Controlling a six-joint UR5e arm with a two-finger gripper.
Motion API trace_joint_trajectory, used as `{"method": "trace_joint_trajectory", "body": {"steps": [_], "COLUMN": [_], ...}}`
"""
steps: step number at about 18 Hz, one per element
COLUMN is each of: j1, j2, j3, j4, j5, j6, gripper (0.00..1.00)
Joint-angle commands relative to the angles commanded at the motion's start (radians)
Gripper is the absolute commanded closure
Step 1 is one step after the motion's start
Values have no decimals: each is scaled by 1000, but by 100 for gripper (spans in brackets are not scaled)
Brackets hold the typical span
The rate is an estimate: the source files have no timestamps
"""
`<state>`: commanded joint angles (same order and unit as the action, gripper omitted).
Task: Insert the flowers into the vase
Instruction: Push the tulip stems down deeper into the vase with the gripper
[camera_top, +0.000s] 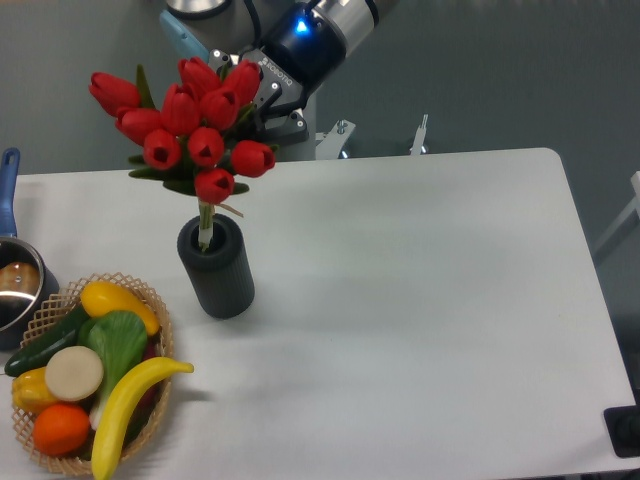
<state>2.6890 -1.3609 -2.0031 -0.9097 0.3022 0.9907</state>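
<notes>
Overhead, the arm reaches down from the top edge, its hand (262, 105) tucked behind the flowers (190, 130); whether its fingers grip them cannot be told. Red buds and green leaves stand above the vase (217, 266), pale stems dipping into its round mouth. That dark, matte cylinder sits upright on the smooth white desk (420, 300), beside a woven basket (150, 300) of fruit. A grey wall lies behind.
</notes>
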Motion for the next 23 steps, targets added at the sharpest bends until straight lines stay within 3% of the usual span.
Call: {"method": "trace_joint_trajectory", "body": {"steps": [9,20,23], "j1": [11,6,5], "j2": [39,9,-10], "j3": [-94,-132,-160], "j4": [2,3,3], "j5": [5,24,84], "j6": [39,138,184], "gripper": [100,100,98]}}
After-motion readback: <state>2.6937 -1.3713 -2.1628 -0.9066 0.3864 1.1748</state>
